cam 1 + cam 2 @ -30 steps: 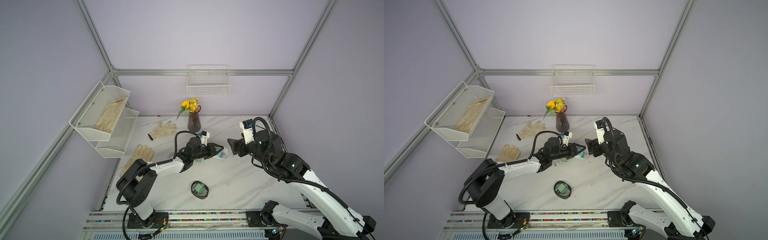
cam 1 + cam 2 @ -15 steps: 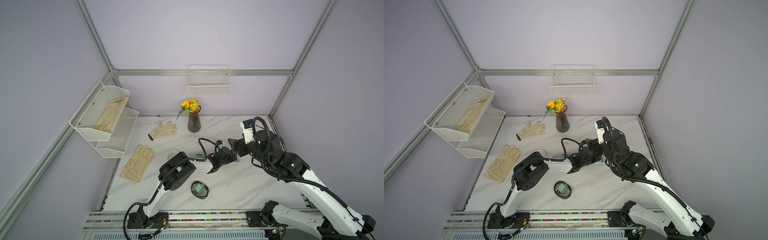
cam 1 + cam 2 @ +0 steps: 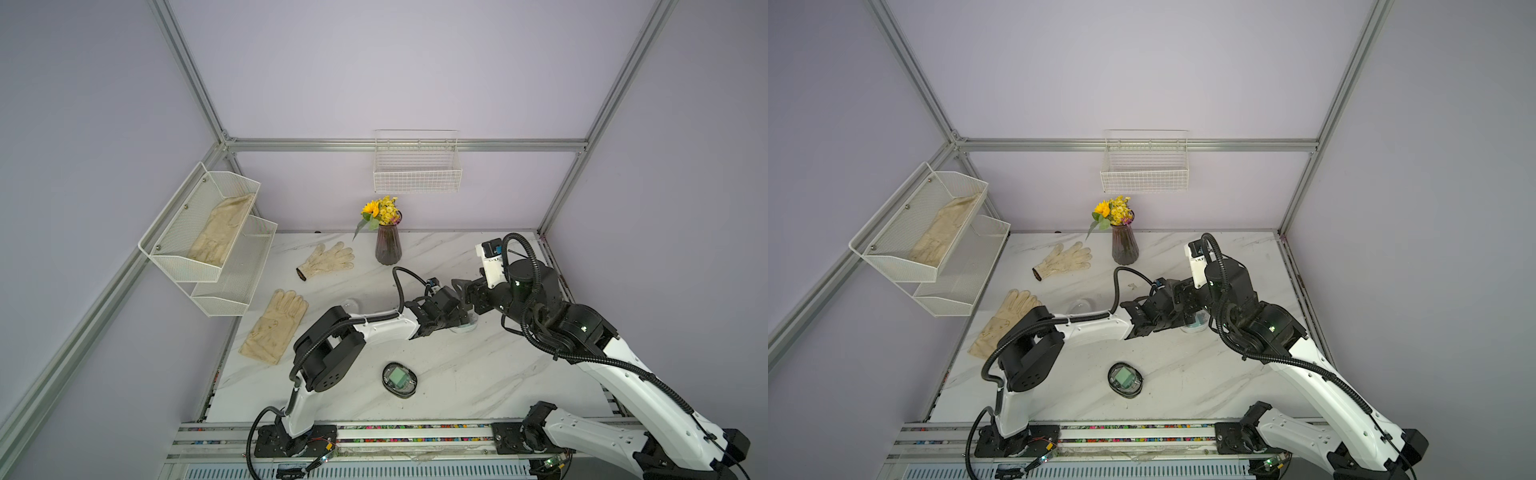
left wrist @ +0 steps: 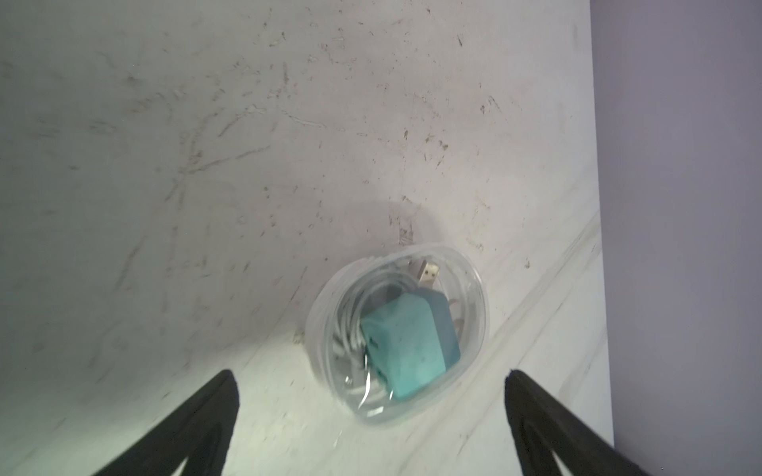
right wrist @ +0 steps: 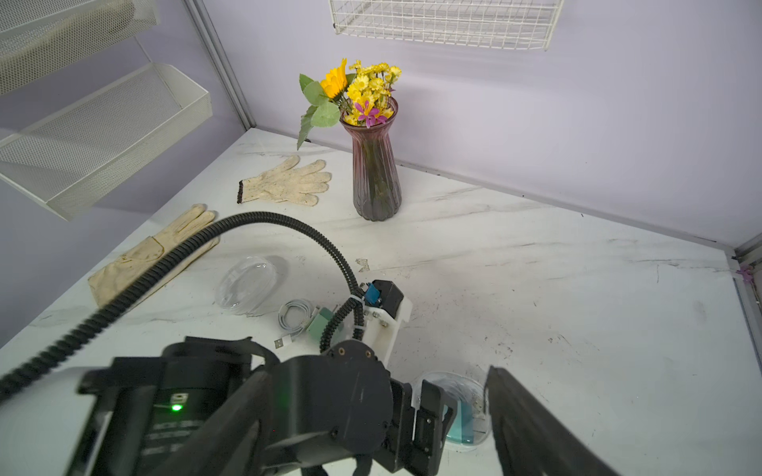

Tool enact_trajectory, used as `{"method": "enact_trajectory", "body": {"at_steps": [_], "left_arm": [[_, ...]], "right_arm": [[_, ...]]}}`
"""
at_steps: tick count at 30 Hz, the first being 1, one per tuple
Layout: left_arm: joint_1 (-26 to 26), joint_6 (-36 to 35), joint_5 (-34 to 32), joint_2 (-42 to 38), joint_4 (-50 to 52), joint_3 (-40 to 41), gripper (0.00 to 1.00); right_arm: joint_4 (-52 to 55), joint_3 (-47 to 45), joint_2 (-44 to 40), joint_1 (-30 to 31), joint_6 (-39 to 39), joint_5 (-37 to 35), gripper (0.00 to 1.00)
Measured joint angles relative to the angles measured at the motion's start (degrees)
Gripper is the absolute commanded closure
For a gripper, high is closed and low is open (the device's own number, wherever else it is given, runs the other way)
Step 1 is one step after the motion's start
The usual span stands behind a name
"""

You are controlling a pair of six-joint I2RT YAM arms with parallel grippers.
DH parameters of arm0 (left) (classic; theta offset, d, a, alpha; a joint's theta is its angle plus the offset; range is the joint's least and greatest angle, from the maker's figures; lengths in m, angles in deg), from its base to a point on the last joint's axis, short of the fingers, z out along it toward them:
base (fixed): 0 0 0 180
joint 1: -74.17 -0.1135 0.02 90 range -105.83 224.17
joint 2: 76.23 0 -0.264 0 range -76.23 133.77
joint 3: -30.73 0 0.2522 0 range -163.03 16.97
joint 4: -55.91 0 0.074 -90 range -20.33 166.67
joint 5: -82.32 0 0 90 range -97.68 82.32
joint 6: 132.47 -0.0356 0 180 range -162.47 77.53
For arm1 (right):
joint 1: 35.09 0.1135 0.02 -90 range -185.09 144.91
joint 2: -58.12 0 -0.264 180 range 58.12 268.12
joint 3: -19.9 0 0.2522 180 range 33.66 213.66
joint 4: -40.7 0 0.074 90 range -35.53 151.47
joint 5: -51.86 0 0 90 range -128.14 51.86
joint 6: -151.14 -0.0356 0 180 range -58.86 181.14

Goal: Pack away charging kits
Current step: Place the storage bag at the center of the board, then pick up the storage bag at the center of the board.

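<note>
A clear oval case (image 4: 398,338) lies on the marble with a teal cube adapter (image 4: 412,342) and a coiled white cable inside. My left gripper (image 4: 368,381) hangs open just over it, fingers apart on either side and touching nothing. In both top views the case (image 3: 466,328) (image 3: 1196,325) peeks out beneath the left gripper (image 3: 459,320). My right gripper (image 5: 379,371) (image 3: 463,291) stands open close behind, holding nothing. A black-rimmed case (image 3: 400,379) with a green adapter lies near the front. An empty clear case (image 5: 246,284), a loose white cable (image 5: 295,315) and a mint adapter (image 5: 321,327) lie left of centre.
A vase of flowers (image 3: 387,245) stands at the back. Two cream gloves (image 3: 328,259) (image 3: 276,326) lie on the left of the table. A two-tier mesh rack (image 3: 208,241) on the left wall holds another glove. A wire basket (image 3: 417,166) hangs on the back wall.
My left gripper has come down toward the table to the right and opened, letting go of the clear case with the teal adapter. The right arm has barely moved.
</note>
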Motion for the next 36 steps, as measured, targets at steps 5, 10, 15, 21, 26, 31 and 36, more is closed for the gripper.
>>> {"method": "enact_trajectory", "body": {"at_steps": [5,10,15,21,26,31,36], "left_arm": [[-3.08,-7.98,-2.71,-7.93,21.92,-1.99,0.02],[-10.80,-16.87,-7.78,-9.11,39.80,-4.48,0.10],[-18.58,-22.43,-12.61,-8.72,48.61,-4.48,0.11],[-22.97,-27.54,-14.21,-5.05,49.77,-4.48,0.11],[-25.62,-30.73,-14.40,-1.33,48.68,-4.48,0.18],[-27.04,-33.09,-14.40,1.22,46.23,-4.46,0.21],[-27.34,-34.58,-14.10,1.38,43.54,-4.35,0.28]], "right_arm": [[-2.86,1.01,3.26,-0.02,0.24,2.05,0.17],[-7.17,1.31,9.68,0.00,0.42,5.31,0.17],[-10.67,3.08,17.07,-0.13,1.20,8.31,0.17],[-13.68,5.20,22.03,-0.85,2.32,11.13,0.17],[-14.88,5.42,24.35,-3.28,2.80,13.22,0.17],[-15.74,5.42,25.35,-5.09,2.99,14.69,0.17],[-16.44,5.64,27.04,-5.22,3.26,15.80,0.17]]}}
